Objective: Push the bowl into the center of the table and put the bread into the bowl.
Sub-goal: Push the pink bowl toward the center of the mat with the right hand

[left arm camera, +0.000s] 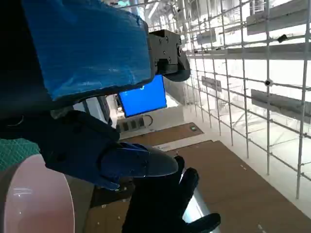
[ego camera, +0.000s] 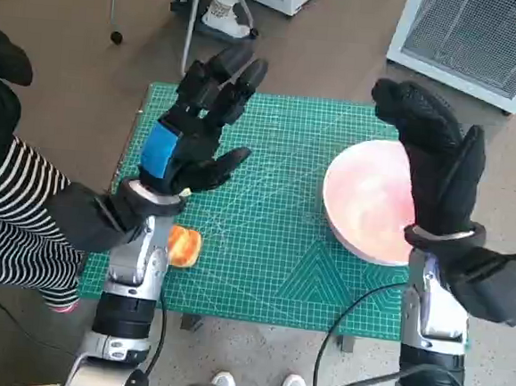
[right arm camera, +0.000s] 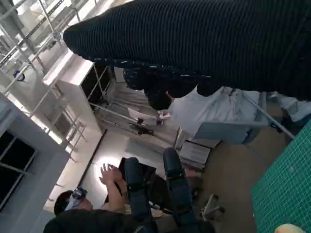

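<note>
Both hands raised over the green mat, neither holding anything.

The left hand [ego camera: 195, 134] hovers above the mat's [ego camera: 263, 247] left half with fingers spread and empty, while the gloved right hand [ego camera: 435, 158] is lifted over the far edge of the pink bowl [ego camera: 364, 206], fingers extended and gripping nothing. The bowl sits on the right side of the mat. The bread [ego camera: 184, 245] lies at the near left, just beside the left forearm and well apart from the bowl. A person [right arm camera: 109, 204] with raised hands shows in the right wrist view.
</note>
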Controlling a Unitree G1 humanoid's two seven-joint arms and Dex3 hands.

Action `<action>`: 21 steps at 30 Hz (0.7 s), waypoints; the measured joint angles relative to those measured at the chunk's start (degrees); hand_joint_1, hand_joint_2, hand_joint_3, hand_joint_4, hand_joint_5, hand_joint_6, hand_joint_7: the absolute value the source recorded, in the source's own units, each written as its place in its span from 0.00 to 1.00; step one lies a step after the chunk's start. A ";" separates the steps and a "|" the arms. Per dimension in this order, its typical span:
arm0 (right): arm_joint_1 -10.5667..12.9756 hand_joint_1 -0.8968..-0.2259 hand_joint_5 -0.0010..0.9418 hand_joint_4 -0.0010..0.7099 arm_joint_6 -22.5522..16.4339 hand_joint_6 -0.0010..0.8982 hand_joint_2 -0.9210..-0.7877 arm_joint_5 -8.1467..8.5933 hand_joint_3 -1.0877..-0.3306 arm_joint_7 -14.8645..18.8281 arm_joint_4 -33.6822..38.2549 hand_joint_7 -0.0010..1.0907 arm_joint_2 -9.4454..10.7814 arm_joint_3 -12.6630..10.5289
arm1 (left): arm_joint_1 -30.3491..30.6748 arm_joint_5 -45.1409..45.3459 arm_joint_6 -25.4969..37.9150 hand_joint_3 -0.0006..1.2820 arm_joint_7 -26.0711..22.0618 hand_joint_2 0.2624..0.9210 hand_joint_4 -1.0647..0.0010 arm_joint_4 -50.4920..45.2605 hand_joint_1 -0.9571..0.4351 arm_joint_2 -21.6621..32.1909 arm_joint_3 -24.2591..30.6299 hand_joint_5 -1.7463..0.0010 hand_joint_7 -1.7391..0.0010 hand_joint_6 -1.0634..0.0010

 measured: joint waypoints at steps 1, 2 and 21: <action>0.00 0.27 0.00 0.25 0.00 0.03 0.00 0.00 0.52 0.00 0.01 0.52 0.00 0.02 | 0.00 0.00 0.00 0.21 0.00 1.00 0.84 0.00 0.25 0.02 0.00 1.00 0.67 1.00; 0.00 0.27 0.00 0.25 0.00 0.03 0.00 0.00 0.52 0.01 0.03 0.52 0.00 0.03 | 0.00 0.00 0.00 0.21 0.00 1.00 0.84 0.00 0.25 0.04 0.01 1.00 0.67 1.00; -0.09 0.25 0.00 0.25 0.15 0.03 0.00 0.02 0.52 0.65 0.20 0.52 -0.06 0.06 | -0.01 -0.01 0.46 0.22 -0.10 1.00 0.84 -0.07 0.26 0.09 0.01 1.00 0.66 1.00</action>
